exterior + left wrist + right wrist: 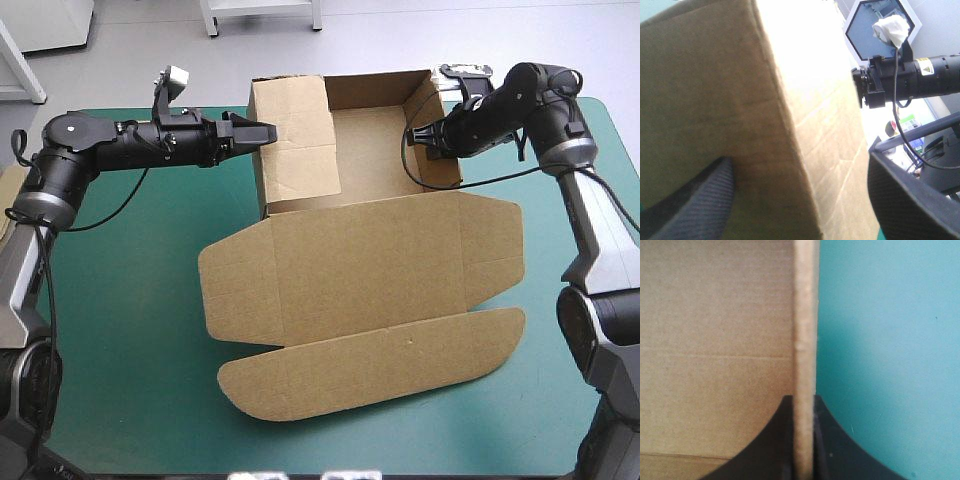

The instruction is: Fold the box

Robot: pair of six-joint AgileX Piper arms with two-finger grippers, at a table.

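The brown box (380, 250) sits in the middle of the teal-green table (130, 330). Its walls are up and its lid lies flat in front. The right gripper (425, 135) pinches the right wall tight. The left gripper (262, 133) is spread wide around the left wall.

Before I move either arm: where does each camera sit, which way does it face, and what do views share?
High view: above and behind the robot, looking forward and down on the box and teal-green cover; left gripper and right gripper show.
Left wrist view: over the left wrist, along open fingers straddling a box wall; right arm beyond.
Right wrist view: over the right wrist, along fingers shut on a wall's edge.
Shared: the box, in all three.
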